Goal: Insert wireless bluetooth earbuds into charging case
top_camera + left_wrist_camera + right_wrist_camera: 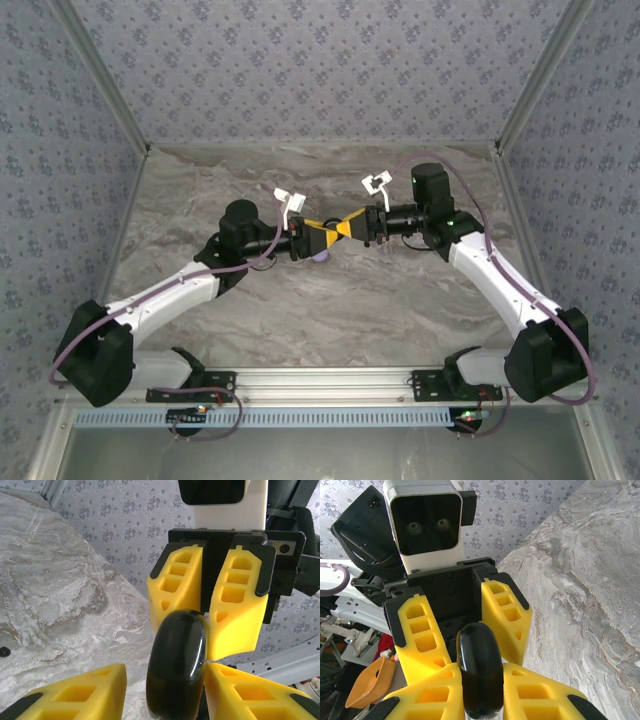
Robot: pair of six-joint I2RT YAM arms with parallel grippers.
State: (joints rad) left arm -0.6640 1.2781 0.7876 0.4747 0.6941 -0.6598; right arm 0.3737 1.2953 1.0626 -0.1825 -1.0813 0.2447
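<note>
Black round case held in mid-air over the marble table, pinched by the right gripper, left gripper spread around it, one finger touching, gap at the other, case's lower end cut off, tiny black speck on table top, unidentifiable

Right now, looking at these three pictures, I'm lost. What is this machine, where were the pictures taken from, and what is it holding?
Two robot arms, left and right, are bolted to a metal frame along the front of a marble-patterned table. One picture looks down from above; the other two come from a camera on each wrist. The right arm's yellow fingers are shut on a black round charging case. The left arm's fingers straddle it, with a gap on one side. A pale lavender disc lies on the table near them, and a tiny black piece farther off.
</note>
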